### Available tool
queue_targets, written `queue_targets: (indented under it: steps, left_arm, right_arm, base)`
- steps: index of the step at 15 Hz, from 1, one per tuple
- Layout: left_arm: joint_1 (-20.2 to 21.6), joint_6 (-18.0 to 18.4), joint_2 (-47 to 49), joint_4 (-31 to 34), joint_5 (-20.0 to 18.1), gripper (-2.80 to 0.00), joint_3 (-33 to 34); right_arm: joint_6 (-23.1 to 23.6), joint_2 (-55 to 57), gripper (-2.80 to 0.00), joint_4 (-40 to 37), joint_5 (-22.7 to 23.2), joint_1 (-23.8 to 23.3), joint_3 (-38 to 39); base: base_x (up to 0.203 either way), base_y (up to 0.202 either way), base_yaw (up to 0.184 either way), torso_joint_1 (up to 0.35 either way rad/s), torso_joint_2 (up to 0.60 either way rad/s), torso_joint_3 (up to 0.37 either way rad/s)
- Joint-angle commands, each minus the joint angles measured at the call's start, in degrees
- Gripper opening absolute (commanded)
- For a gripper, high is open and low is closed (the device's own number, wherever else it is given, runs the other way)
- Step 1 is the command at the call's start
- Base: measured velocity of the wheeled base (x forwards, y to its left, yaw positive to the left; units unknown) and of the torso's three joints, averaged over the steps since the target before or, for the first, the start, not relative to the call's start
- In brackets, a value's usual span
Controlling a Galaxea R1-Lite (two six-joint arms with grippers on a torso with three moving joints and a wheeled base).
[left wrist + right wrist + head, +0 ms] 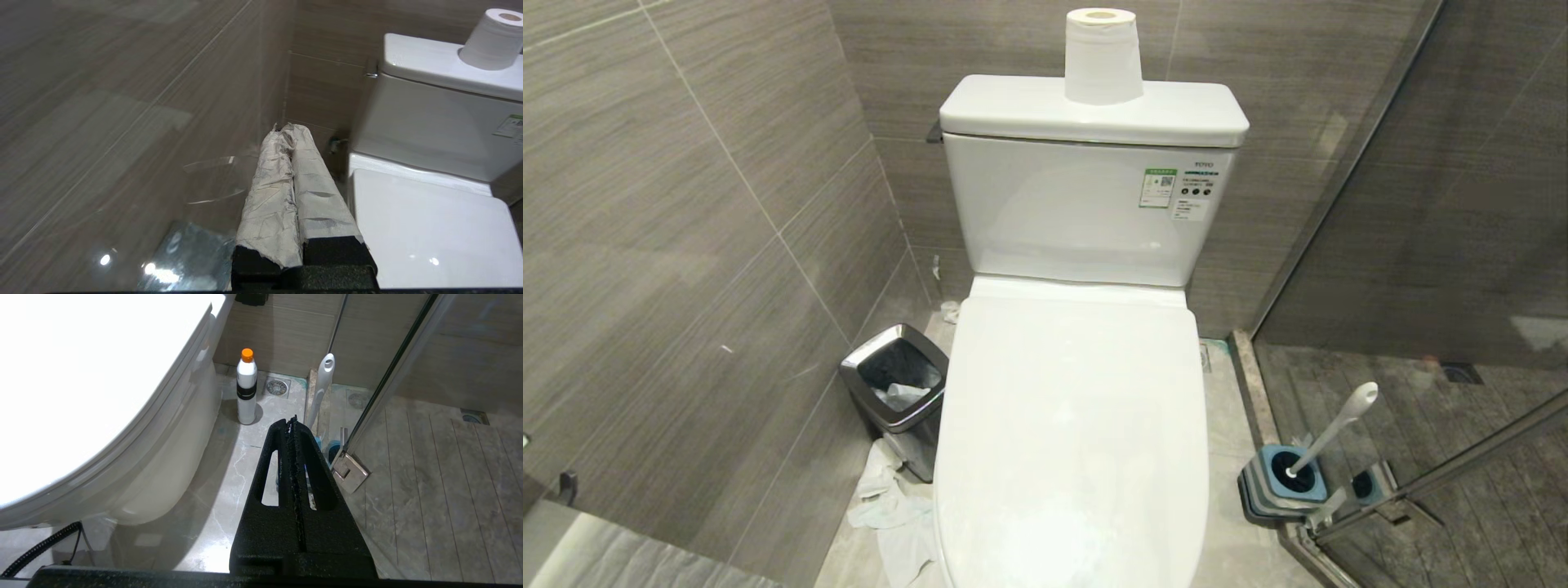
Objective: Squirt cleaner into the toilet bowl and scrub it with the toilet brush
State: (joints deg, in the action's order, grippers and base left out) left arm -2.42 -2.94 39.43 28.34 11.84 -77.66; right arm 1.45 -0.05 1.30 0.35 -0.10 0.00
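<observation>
the toilet bowl fills the middle of the head view, and its white lid is down, so the inside is hidden. no arm shows in this view. on the left of the frame a steel bin stands just beside the toilet's edge, with crumpled white paper on the floor below it, so that gap is tight. at lower right the toilet brush leans in its blue and grey holder, right by the glass door's bottom edge, with bare floor between the holder and the toilet.

a roll of paper stands on the tank at the top of the frame.

the left gripper shows only in the left wrist view, low in the middle. its two paper-wrapped fingers are pressed together and hold nothing. it hangs near the tiled wall, to the left of the toilet lid.

the right gripper shows only in the right wrist view. its black fingers are squeezed together on nothing, above the floor beside the toilet. only this view shows a white bottle with an orange cap on the floor, near the toilet's side, and a round drain behind it.
</observation>
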Motion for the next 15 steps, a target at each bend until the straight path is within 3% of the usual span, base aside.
queue_targets:
  steps: [1, 6, 9, 15]
  left_arm:
    - [2.2, 0.6, -5.7, 0.5, -0.4, -2.8, 2.8]
    - [2.5, 5.8, -16.2, 0.6, -1.9, -2.8, 12.3]
    - [3.3, 9.0, -23.9, 0.6, -6.2, -2.8, 19.6]
    - [3.2, 13.0, -33.2, 0.4, -7.7, -2.8, 30.7]
  right_arm:
    - [0.0, 0.0, -2.8, 0.0, 0.1, 0.0, 0.7]
    - [0.0, 0.0, -2.8, 0.0, 0.0, 0.0, 0.7]
    - [0.0, 0.0, -2.8, 0.0, 0.0, 0.0, 0.7]
    - [0.0, 0.0, -2.8, 0.0, 0.0, 0.0, 0.7]
  base:
    - [0.0, 0.0, 0.0, 0.0, 0.0, 0.0]
    - [0.0, 0.0, 0.0, 0.0, 0.0, 0.0]
    - [0.0, 0.0, 0.0, 0.0, 0.0, 0.0]
    - [0.0, 0.0, 0.0, 0.0, 0.0, 0.0]
